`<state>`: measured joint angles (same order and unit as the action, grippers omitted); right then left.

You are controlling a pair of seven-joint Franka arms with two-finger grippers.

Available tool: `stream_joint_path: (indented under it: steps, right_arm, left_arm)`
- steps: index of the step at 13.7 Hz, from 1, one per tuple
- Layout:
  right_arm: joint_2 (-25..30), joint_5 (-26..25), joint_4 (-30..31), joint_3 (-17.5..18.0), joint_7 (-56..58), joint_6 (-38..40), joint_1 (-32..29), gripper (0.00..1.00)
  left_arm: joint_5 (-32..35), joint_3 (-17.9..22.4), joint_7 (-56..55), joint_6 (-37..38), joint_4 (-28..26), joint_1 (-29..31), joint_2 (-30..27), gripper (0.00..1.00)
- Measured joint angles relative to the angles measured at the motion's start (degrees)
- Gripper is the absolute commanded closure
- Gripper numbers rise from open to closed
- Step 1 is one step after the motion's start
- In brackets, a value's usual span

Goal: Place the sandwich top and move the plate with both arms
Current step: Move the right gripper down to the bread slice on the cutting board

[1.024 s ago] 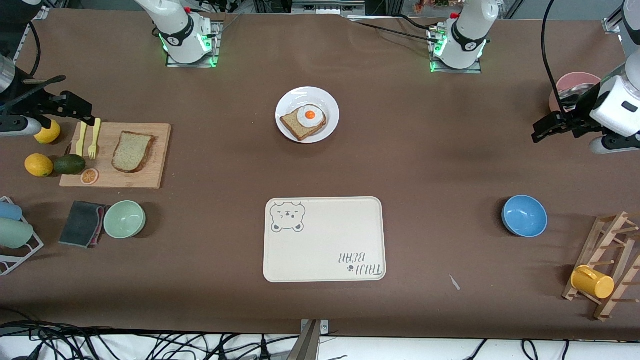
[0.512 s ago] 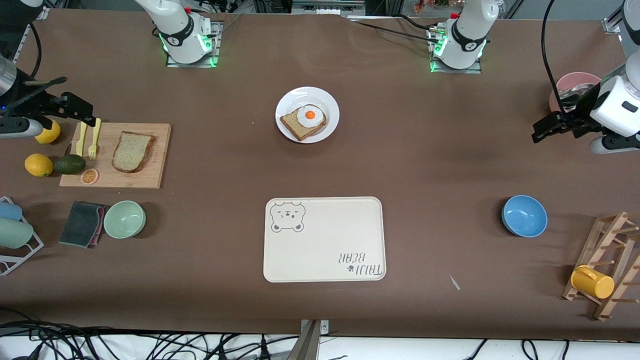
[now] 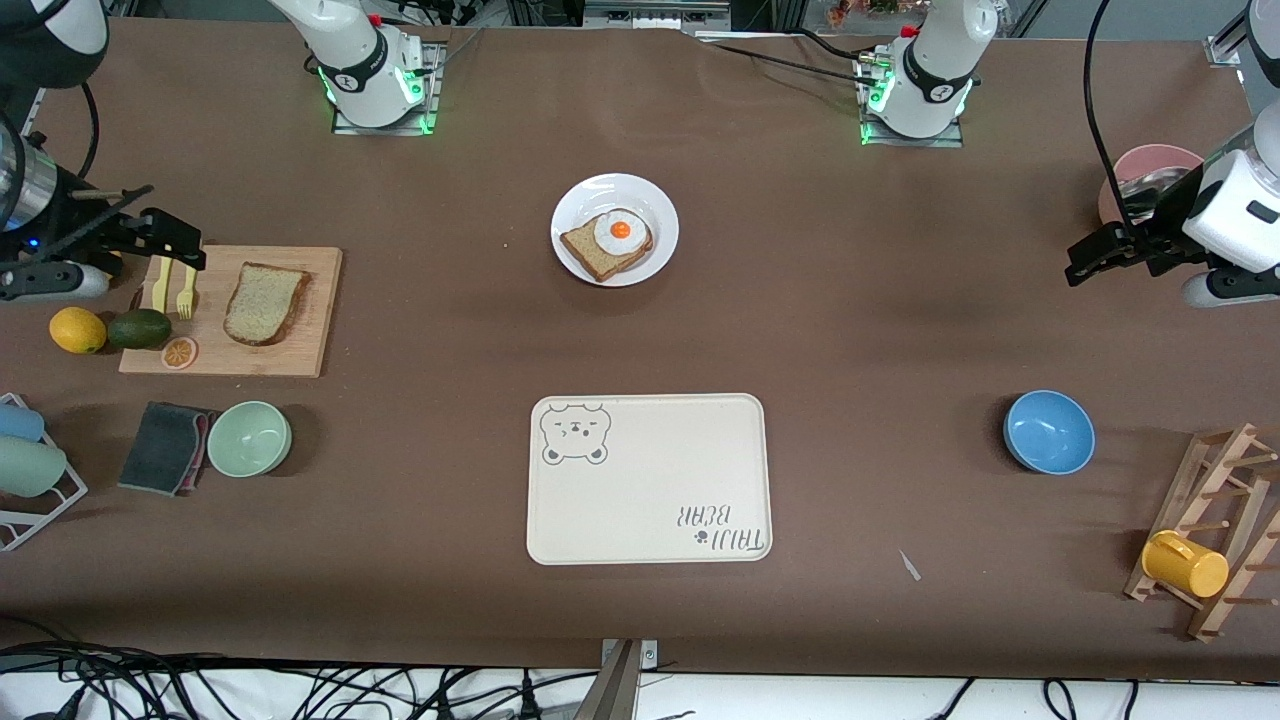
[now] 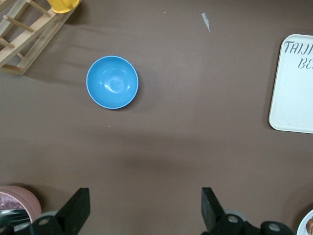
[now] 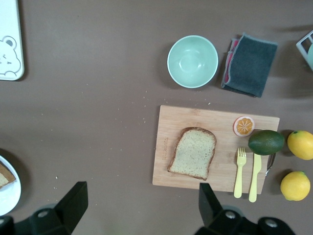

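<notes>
nothing of the task is judged to be done yet: the sandwich top, a plain slice of light-brown wholegrain bread with a darker crust (image 3: 264, 303), is seen lying flat and untouched on the pale wooden cutting board (image 3: 300, 350) toward the right arm's end of the table, and the small round white plate (image 3: 660, 215), carrying only a bread slice with a fried egg (image 3: 620, 231), is seen mid-table between the two arm bases, apart from the cream rectangular tray with a bear print (image 3: 650, 478) that lies nearer the front camera. picking up the slice, setting it on the egg, and the two-armed plate move are all judged to remain. the right gripper (image 3: 172, 242) is held in the air over the board's end where a yellow plastic fork (image 3: 186, 292) and knife (image 3: 162, 280) lie; its jaws are spread wide and hold nothing, and in the right wrist view the slice (image 5: 192, 152) is seen below and roughly between the two fingers (image 5: 73, 200), not yet enclosed. the left gripper (image 3: 1100, 258) is held aloft at the left arm's end, beside a pink bowl (image 3: 1150, 160), waiting; its jaws are likewise wide apart and empty, with bare brown tabletop between them and a blue round bowl (image 4: 112, 82) ahead of them in the left wrist view.
</notes>
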<state>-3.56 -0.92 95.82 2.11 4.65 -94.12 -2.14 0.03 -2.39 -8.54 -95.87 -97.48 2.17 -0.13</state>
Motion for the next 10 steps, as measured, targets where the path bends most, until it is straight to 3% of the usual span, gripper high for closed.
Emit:
stream_joint_path:
  steps: [5, 10]
  right_arm:
    - [-5.8, -2.8, 0.9, -0.2, -0.1, -0.7, -0.1, 0.01]
    - [-9.1, -10.8, 10.7, -0.1, -6.9, -13.7, 0.0, 0.02]
  left_arm:
    - [0.0, 0.0, 0.0, 0.0, 0.1, 0.0, 0.0, 0.0]
    - [0.0, 0.0, 0.0, 0.0, 0.1, 0.0, 0.0, 0.0]
